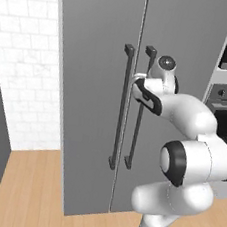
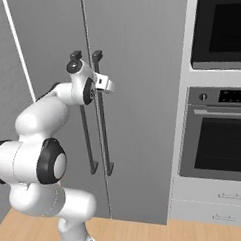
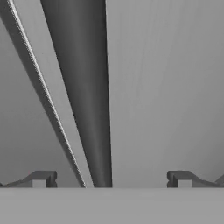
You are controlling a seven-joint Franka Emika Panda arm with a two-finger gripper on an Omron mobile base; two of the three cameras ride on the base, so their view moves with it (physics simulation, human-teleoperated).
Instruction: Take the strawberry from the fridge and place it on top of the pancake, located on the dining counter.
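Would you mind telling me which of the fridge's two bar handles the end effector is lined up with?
The right-door handle; it runs between the open end effector fingertips.

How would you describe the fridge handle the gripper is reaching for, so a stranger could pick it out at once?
Find the tall grey fridge left of the wall oven. Two long dark vertical handles flank its centre seam. The right-hand handle, nearer the oven, has the open gripper straddling it; the left-hand handle stands free.

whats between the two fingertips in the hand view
A dark fridge handle runs up between the end effector fingertips, over the grey fridge door. The jaws stand open, not touching it.
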